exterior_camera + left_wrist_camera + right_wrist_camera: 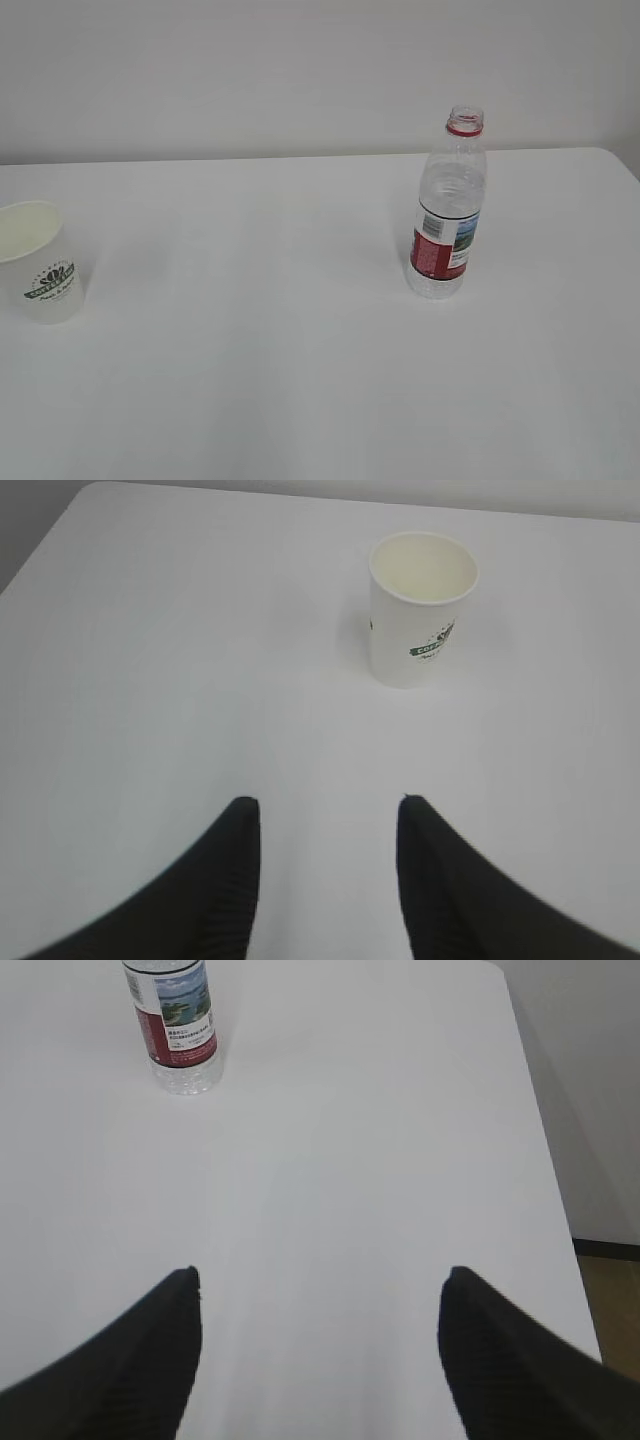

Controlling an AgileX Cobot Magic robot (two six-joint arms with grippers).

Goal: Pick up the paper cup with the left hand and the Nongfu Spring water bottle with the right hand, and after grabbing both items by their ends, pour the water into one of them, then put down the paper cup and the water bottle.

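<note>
The white paper cup (40, 262) with a dark green logo stands upright at the table's left edge in the exterior view. In the left wrist view the paper cup (420, 610) sits well ahead of my left gripper (328, 802), a little to its right. That gripper is open with nothing between its black fingers. The capless Nongfu Spring water bottle (449, 208) stands upright right of centre. In the right wrist view the bottle (177, 1025) is far ahead and left of my right gripper (321, 1272), which is wide open and empty. Neither arm shows in the exterior view.
The white table (300, 380) carries only the cup and the bottle. Its right edge (545, 1160) drops off to a floor (612, 1300) in the right wrist view. A pale wall (300, 70) runs behind the table.
</note>
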